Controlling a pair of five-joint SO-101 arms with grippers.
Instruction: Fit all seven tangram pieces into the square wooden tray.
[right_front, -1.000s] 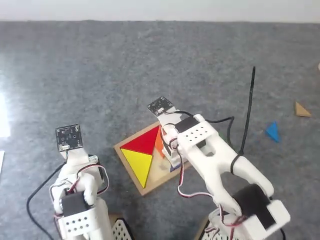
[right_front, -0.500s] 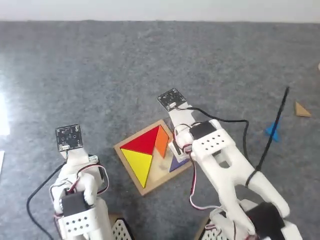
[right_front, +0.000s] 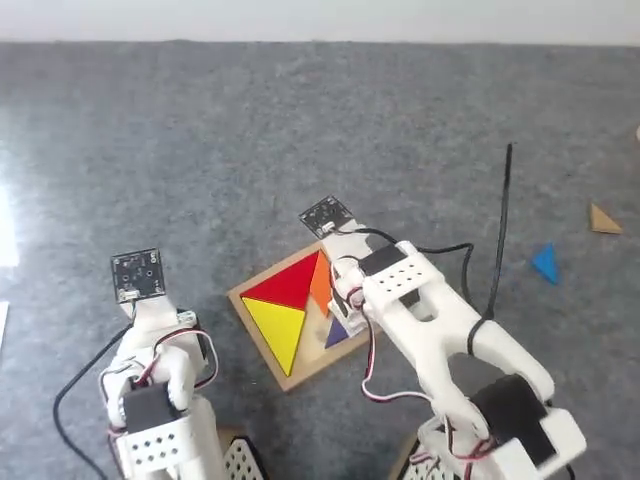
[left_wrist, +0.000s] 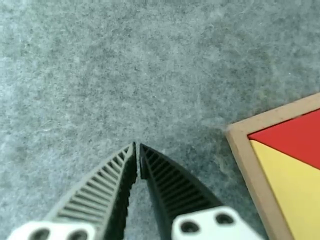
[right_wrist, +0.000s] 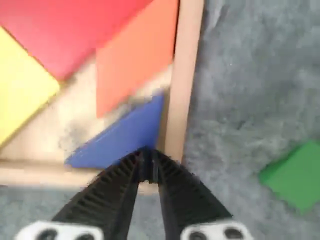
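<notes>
Right wrist view: triangle (right_wrist: 120, 142) touches rim (right_wrist: 183, 90).

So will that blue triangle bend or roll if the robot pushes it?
Probably not. The blue triangle looks flat with straight edges, so it should stay stiff and slide, not roll. It looks thin, so likely light; the tray wall beside it would stop it.

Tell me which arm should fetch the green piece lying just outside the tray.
Right, I'd say. The right gripper hangs at the rim of the wooden tray, with the green piece close by outside it. The left gripper sits over grey mat on the tray's far side.
</notes>
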